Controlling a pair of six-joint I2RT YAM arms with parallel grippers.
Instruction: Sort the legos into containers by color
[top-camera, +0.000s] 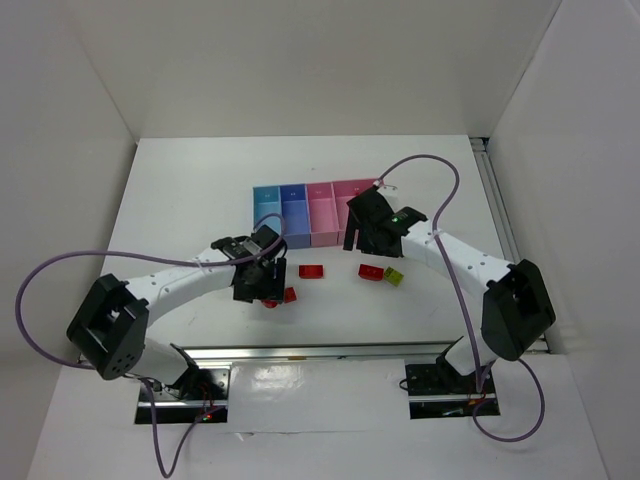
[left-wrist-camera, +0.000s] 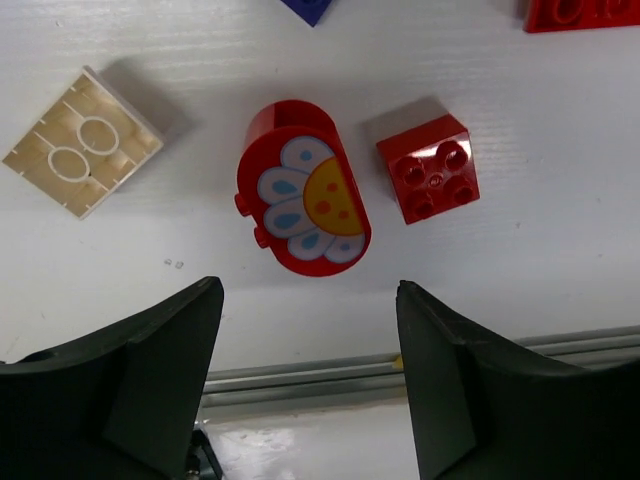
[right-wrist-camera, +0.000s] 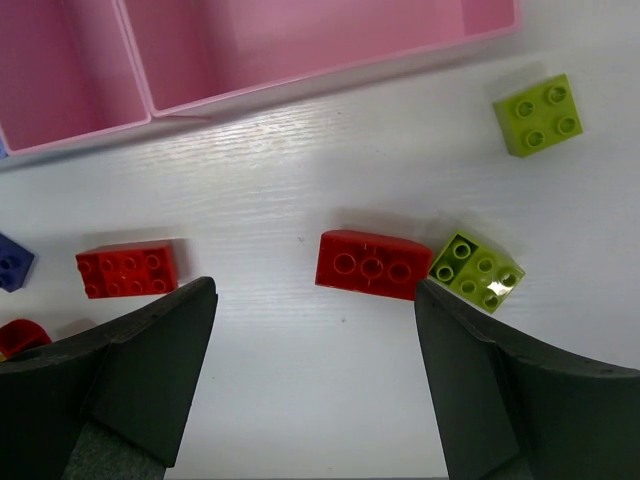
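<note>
The containers (top-camera: 300, 212) stand in a row at the back: light blue, darker blue, pink and a wider pink bin (right-wrist-camera: 300, 40). My left gripper (left-wrist-camera: 308, 290) hangs open and empty just near of the rounded red-and-white flower piece (left-wrist-camera: 303, 189). Beside that piece lie a small red brick (left-wrist-camera: 428, 167) and an upturned tan brick (left-wrist-camera: 83, 141). My right gripper (right-wrist-camera: 315, 290) is open and empty over the table in front of the pink bins. Below it lie a red brick (right-wrist-camera: 128, 270), an upturned red brick (right-wrist-camera: 370, 264), two yellow-green bricks (right-wrist-camera: 476, 271) (right-wrist-camera: 538, 114) and a purple-blue brick (right-wrist-camera: 12, 262).
A metal rail (top-camera: 330, 350) runs along the table's near edge, just behind my left fingers (left-wrist-camera: 150, 380). White walls enclose the table on three sides. Purple cables (top-camera: 440, 170) loop from both arms. The right arm hides part of the wide pink bin in the top view.
</note>
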